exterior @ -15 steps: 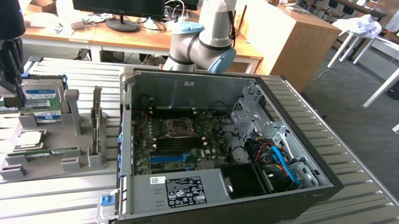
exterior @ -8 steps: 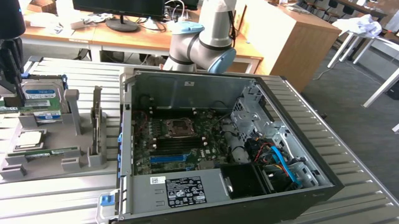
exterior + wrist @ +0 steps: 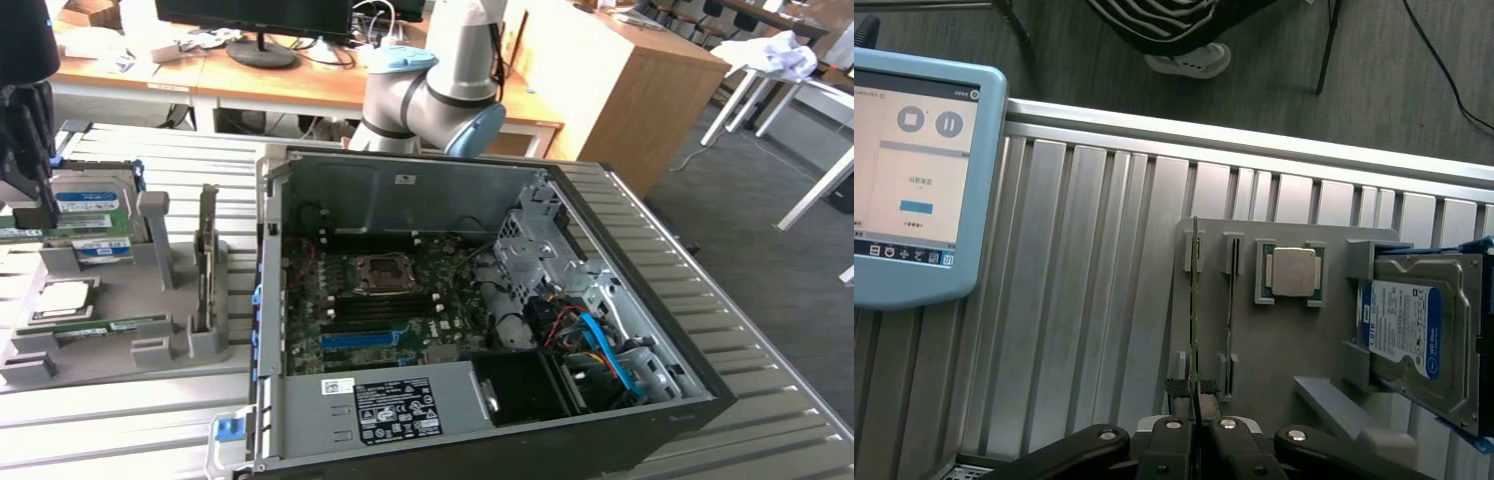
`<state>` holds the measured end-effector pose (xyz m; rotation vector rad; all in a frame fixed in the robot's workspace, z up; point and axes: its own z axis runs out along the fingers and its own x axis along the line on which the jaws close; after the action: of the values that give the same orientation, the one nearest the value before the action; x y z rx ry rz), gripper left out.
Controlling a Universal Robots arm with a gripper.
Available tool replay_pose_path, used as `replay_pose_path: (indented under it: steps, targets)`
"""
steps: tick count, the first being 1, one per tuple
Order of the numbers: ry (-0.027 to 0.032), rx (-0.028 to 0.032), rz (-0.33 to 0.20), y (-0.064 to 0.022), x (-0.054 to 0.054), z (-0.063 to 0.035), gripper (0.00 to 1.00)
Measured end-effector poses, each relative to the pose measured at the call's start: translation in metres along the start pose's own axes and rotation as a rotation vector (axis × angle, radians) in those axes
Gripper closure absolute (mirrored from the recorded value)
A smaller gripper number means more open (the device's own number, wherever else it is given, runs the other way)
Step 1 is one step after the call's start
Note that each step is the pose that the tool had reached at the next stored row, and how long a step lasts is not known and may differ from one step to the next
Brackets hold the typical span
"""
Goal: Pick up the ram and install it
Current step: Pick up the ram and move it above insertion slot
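Gripper jaws were pinched closed on the ram, which was held on edge in the air above the grey holder, long axis running straight away from them.

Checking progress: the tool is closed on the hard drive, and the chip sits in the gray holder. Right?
No: the wrist view shows the tool closed on the thin memory stick, not the hard drive. The chip does sit in the gray holder.

pendant screen lit | hard drive on grey holder; processor beside it | shoe, probably, on floor
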<state>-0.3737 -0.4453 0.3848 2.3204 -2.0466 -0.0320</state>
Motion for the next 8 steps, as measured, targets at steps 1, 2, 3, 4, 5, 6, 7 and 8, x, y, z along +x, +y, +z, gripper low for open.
replay_pose_path:
  steps: [1,2,3,4,5,6,7,8]
  targets:
    - [0.0001,0.0000,0.000,-0.0010,0.000,-0.0001,0.87]
    - [0.0002,0.0000,0.000,-0.0024,0.000,-0.0001,0.87]
    - [0.0002,-0.0001,0.000,-0.0045,0.001,-0.0002,0.87]
    - [0.0002,0.0000,0.000,-0.0067,0.001,-0.0003,0.87]
    - [0.0001,0.0000,0.000,-0.0087,0.001,-0.0004,0.87]
    - [0.0001,0.0001,0.000,-0.0104,0.001,-0.0005,0.87]
    - [0.0001,0.0000,0.000,-0.0119,0.001,-0.0005,0.87]
    - [0.0001,0.0001,0.000,-0.0134,0.002,-0.0006,0.87]
